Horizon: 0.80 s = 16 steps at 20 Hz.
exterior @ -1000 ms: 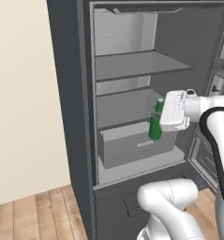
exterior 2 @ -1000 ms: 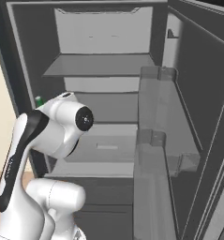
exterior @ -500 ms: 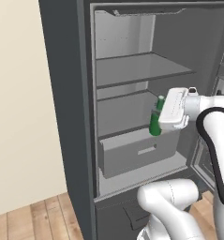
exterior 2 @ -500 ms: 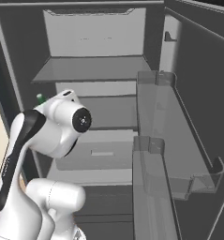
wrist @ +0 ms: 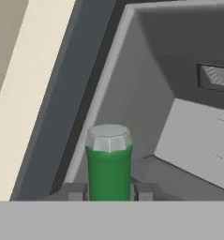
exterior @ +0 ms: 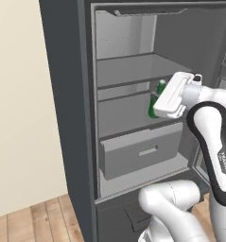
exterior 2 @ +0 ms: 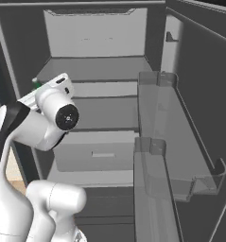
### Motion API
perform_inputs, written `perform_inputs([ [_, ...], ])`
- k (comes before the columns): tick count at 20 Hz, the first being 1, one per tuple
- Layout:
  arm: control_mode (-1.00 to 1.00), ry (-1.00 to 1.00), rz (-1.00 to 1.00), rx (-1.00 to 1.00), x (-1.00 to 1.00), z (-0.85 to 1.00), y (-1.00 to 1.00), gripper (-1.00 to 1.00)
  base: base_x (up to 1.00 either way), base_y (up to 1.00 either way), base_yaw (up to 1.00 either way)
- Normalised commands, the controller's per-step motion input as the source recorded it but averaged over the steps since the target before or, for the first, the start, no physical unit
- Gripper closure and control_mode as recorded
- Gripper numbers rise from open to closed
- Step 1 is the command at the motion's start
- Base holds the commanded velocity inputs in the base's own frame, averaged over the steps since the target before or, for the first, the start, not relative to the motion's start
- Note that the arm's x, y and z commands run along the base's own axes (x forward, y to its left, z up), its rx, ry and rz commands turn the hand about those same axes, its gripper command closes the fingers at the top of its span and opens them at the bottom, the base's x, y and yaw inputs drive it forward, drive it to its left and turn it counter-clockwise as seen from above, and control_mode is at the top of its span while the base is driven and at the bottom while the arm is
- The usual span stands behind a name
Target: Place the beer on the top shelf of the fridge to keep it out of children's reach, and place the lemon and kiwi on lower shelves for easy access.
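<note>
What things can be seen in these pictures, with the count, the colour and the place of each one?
slim green glass beer bottle: one, green with a pale grey cap, held upright in front of the open fridge, near the height of the second shelf.
tall dark grey fridge: one, dark grey outside, pale grey inside, door open.
top shelf: one, pale grey, uppermost in the fridge.
lower shelf: one, pale grey, under the top shelf.
drawer with a handle slot: one, pale grey, below the shelves.
door bins: two, clear grey, on the open door.
wall: cream, left of the fridge.
floor: light wood.
fingers: two, dark, shut on the bottle.
arm: one, white with dark joints.
</note>
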Motion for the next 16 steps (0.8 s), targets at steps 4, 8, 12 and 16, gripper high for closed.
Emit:
perform_inputs([
  [4,-1.00,-0.01,-0.04,0.00,0.13,0.73,-0.25,1.00,0.00,0.00,0.00],
  [8,-1.00,0.00,-0.05,0.00,0.18,0.56,-0.23,1.00,0.00,0.00,0.00],
  [12,-1.00,0.00,-0.09,0.03,0.29,0.30,-0.02,1.00,0.00,0.00,0.00],
  [16,-1.00,0.02,-0.14,0.09,0.58,0.14,0.00,1.00,0.00,0.00,0.00],
])
